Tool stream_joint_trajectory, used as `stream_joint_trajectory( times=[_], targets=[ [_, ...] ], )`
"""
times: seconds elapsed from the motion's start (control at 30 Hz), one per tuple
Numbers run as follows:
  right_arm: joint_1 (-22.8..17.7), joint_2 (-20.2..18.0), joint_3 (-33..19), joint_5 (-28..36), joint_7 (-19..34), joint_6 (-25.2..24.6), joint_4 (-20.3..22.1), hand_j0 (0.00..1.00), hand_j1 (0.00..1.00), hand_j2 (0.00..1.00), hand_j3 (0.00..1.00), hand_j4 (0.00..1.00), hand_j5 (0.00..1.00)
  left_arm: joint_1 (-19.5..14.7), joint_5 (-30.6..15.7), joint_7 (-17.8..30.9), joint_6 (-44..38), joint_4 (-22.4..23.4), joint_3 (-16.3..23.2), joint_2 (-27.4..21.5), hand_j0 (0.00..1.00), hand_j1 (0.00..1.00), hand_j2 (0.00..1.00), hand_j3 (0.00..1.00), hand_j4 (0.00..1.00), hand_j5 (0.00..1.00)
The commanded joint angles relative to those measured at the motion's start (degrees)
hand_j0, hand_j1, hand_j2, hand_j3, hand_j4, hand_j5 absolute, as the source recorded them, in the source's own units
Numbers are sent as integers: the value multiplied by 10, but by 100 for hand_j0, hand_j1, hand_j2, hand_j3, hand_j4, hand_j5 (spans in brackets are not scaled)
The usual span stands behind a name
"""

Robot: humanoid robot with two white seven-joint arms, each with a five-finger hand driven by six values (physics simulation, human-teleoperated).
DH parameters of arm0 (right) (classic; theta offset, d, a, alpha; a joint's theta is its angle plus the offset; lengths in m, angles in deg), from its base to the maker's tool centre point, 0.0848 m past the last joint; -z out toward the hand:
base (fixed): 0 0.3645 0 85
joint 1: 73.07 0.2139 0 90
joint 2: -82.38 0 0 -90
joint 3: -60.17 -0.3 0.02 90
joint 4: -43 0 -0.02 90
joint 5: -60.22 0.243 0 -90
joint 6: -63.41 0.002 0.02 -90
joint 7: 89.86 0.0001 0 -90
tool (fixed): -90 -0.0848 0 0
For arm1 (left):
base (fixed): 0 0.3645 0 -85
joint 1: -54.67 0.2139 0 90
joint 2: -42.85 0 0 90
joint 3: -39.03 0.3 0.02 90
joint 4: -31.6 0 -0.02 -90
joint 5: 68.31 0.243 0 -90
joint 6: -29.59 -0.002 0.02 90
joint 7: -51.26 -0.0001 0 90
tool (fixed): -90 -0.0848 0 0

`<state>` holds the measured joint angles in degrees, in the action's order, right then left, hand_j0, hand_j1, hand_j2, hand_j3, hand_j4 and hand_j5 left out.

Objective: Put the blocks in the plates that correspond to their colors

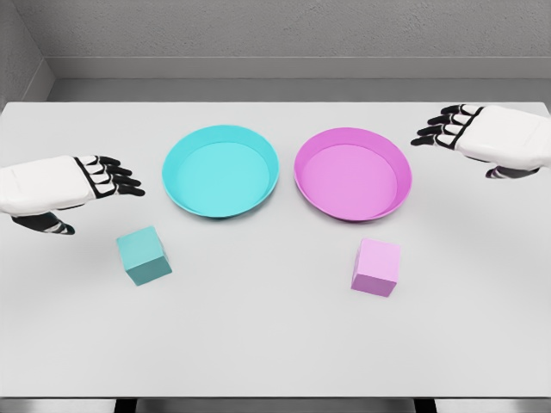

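Note:
A cyan block (144, 255) lies on the white table, in front and to the left of the cyan plate (176, 186). Right of that plate stands the pink plate (306, 185), with a pink block (376, 268) in front of it. Both plates hold nothing. My left hand (103, 188) hovers at the left edge, above and left of the cyan block, fingers spread and holding nothing. At the far right my right hand (452, 136) floats beside the pink plate, also open and apart from it.
The white table (258, 344) runs to a front edge near the bottom of the view. A grey wall rises behind its far edge.

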<state>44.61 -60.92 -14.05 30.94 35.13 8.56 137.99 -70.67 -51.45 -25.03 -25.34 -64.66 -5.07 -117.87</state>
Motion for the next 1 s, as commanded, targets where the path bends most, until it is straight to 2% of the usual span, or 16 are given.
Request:
stream_joint_trajectory(
  times=[0.0, 0.13, 0.2, 0.27, 0.37, 0.5, 0.63, 0.87, 0.97],
  targets=[
    [0, -1, -4, 2, 0, -2, -2, 100, 100, 100, 100, 100, 100, 0, -3, 0, -1, -1, 0, 0, 100, 100, 100, 100, 100, 100],
    [1, 1, -14, 1, 0, -2, -9, 100, 100, 100, 100, 100, 100, -1, 12, 5, -1, -15, 2, 5, 100, 100, 100, 100, 100, 100],
    [-8, 28, -1, -1, 0, -2, -3, 100, 100, 100, 100, 100, 100, 0, 28, 28, -1, -19, 13, 25, 100, 100, 100, 100, 100, 100],
    [-11, 29, 37, -6, 0, -2, 11, 100, 100, 100, 100, 100, 100, 1, 60, 46, -1, -23, 16, 59, 100, 100, 100, 100, 100, 100],
    [-4, 30, 83, -10, 0, -2, 42, 100, 100, 100, 100, 100, 100, 0, 61, 46, -1, -23, 17, 60, 100, 100, 100, 100, 100, 100],
    [-4, 32, 130, -51, 0, -2, 44, 100, 100, 100, 100, 100, 100, 1, 76, 46, -1, -20, 34, 60, 100, 100, 100, 100, 100, 100],
    [-4, 51, 130, -52, 0, -2, 44, 100, 100, 100, 100, 100, 100, 0, 84, 46, -1, -20, 54, 66, 100, 100, 100, 100, 100, 100],
    [-4, 45, 130, -52, 0, -2, 57, 100, 100, 100, 100, 100, 100, 0, 89, 46, -1, -19, 61, 74, 100, 100, 100, 100, 100, 100],
    [-4, 41, 165, -53, 0, -2, 57, 100, 100, 100, 100, 100, 100, -1, 93, 46, -1, -16, 61, 74, 98, 98, 98, 98, 98, 98]
  ],
)
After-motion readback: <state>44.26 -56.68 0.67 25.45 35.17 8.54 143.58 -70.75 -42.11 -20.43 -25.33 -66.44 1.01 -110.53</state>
